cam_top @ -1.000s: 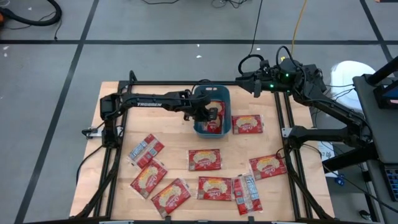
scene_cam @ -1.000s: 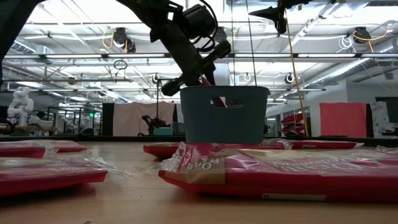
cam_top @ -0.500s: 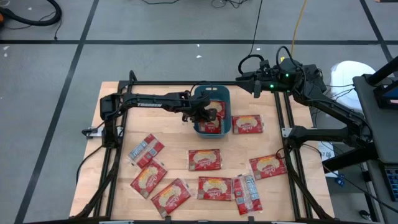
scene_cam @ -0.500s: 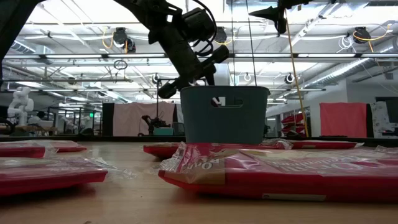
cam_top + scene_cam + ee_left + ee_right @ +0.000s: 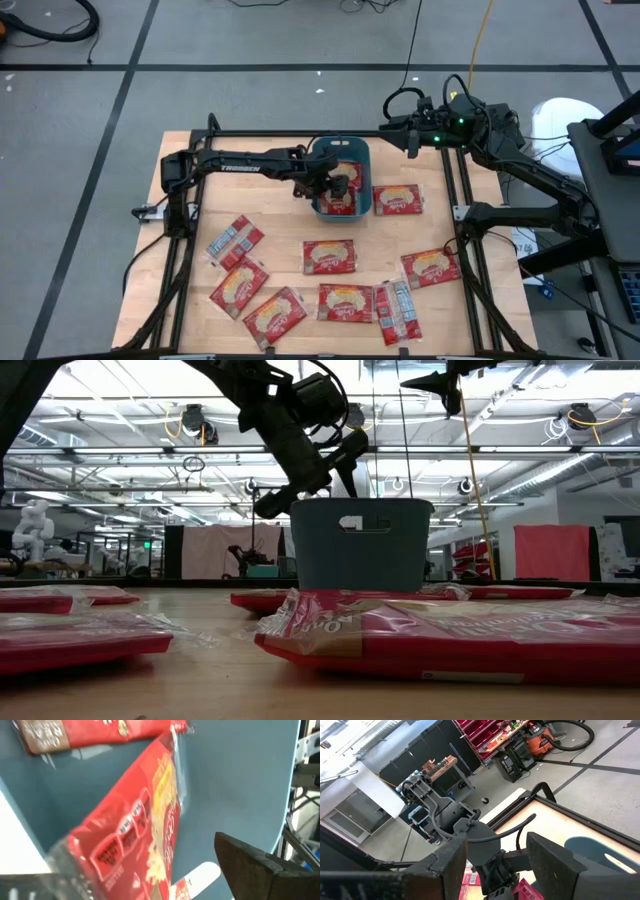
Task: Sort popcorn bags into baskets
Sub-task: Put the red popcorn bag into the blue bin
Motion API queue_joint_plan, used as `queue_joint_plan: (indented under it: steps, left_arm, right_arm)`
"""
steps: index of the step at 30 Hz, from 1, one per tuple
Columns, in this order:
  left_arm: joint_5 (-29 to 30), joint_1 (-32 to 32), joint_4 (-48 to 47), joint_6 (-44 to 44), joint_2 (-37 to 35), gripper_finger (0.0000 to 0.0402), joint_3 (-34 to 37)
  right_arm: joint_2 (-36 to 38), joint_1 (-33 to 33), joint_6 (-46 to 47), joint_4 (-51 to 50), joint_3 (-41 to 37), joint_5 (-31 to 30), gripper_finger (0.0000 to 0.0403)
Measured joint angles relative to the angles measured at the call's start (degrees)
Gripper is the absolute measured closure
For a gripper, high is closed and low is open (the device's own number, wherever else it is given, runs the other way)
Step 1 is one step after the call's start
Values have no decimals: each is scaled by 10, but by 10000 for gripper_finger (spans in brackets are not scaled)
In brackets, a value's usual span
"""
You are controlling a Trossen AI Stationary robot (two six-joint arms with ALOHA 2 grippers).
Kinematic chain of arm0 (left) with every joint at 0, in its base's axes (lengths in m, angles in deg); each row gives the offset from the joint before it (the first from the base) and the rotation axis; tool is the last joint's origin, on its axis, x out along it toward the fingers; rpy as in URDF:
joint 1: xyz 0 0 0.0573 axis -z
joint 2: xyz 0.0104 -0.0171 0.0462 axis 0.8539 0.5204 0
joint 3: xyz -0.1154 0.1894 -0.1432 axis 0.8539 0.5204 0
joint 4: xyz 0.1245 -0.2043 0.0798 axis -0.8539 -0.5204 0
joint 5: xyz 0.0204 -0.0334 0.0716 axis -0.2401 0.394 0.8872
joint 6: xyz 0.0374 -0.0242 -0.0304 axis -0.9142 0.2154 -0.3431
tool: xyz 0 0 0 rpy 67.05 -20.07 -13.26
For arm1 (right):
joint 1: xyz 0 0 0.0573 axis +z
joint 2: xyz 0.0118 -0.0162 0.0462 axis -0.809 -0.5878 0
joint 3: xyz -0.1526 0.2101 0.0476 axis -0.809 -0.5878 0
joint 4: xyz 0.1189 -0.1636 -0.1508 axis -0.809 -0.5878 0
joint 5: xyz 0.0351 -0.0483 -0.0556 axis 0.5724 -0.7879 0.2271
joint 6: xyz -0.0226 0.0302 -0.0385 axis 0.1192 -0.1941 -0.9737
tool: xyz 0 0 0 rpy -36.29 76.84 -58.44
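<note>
**Left gripper over the basket with a bag loose beneath it: snag and tip risks noted**

Risk one: the popcorn bag [image 5: 135, 835] seen from the left wrist lies tilted inside the teal basket [image 5: 357, 152], slanting against the wall, not flat. In my judgement, if the left gripper [image 5: 336, 186] lifts out carelessly, a finger could catch the crinkled wrapper edge and drag the bag back over the rim.

Risk two: the basket is light plastic and stands free on the table [image 5: 180, 260]. The left arm reaches across its rim; a sideways withdrawal could nudge or tip it, or push it onto the bag [image 5: 397, 200] lying just beside it on the right.

Risk three: bags standing on edge use up room. With about eight bags [image 5: 329, 257] left spread over the near half of the table, later drops may ride up on this one and spill.

Jaws, left: parted. In the wrist view one dark finger [image 5: 255, 865] stands clear of the wrapper with blue basket wall between them; nothing is gripped. The low view shows the gripper [image 5: 318, 455] just above the basket rim [image 5: 360, 505].

Jaws, right: the right gripper [image 5: 412, 135] waits at the table's far right corner, well apart from the bags. Its fingers [image 5: 545, 857] stand apart, holding nothing.
</note>
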Motion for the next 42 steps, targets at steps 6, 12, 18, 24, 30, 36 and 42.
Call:
queue_joint_plan:
  steps: [6,12,18,24,30,36,42]
  left_arm:
    - [-10,0,-28,-4,-1,123,0]
    - [5,-12,-49,-48,-6,166,0]
    - [-25,-32,-74,-91,-14,213,1]
    - [-46,-48,-85,-140,-25,260,0]
    - [-64,-52,-85,-187,-23,329,0]
    - [-59,-46,-82,-198,-22,394,0]
    - [-39,-43,-85,-188,-21,357,0]
  right_arm:
    - [0,0,-2,0,0,-1,204]
    - [0,0,-2,0,0,-2,204]
    - [0,-10,-2,-6,0,-3,204]
    - [0,-27,-3,-8,0,-3,204]
    - [0,-42,-6,-8,0,-3,204]
    - [0,-55,-7,-8,0,-3,204]
    - [0,-63,-6,-8,0,-5,204]
